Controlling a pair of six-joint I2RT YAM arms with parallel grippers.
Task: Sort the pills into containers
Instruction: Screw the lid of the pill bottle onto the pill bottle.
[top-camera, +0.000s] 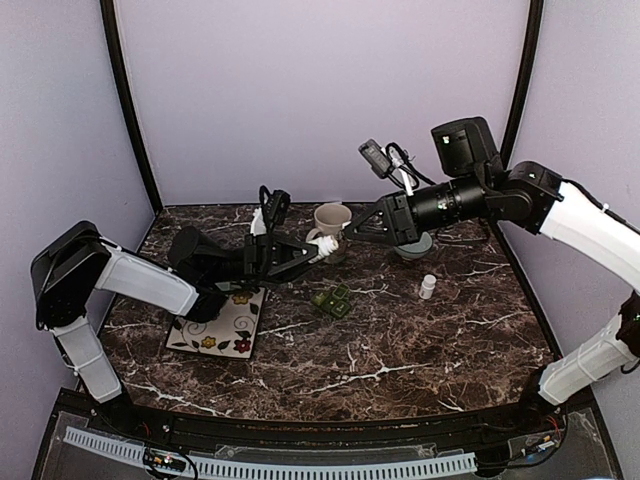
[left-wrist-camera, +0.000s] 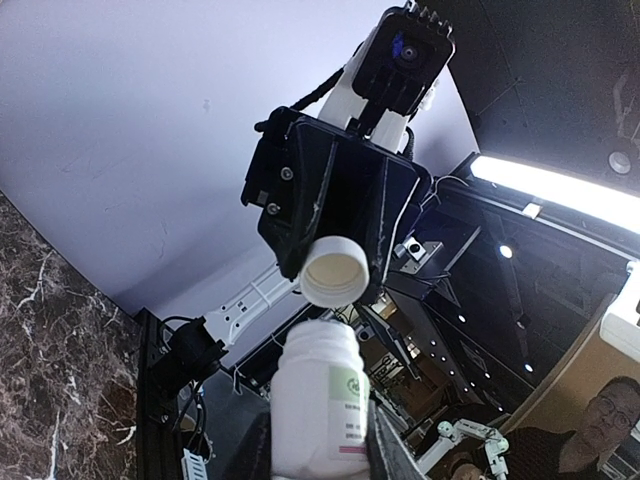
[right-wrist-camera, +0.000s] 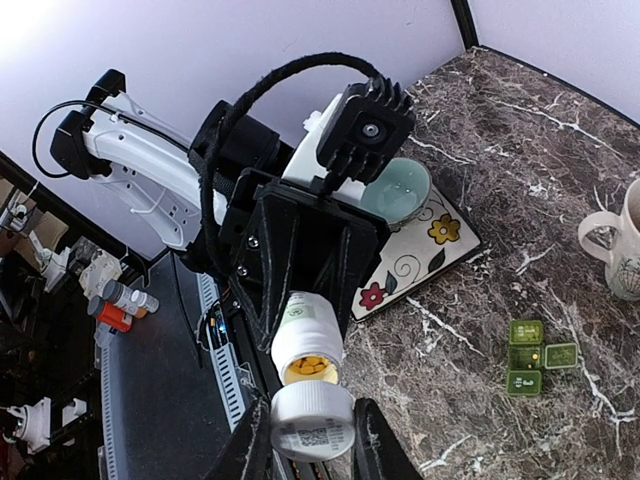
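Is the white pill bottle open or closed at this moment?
Open. The white cap is off the pill bottle, held in the right gripper just clear of its mouth; yellow pills show inside.

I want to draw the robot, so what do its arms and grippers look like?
The left arm and right arm have chunky white shells with black joints. The left gripper and right gripper are black and wedge-shaped, each with a small dark finned camera on top. A black braided cable loops over the left one.
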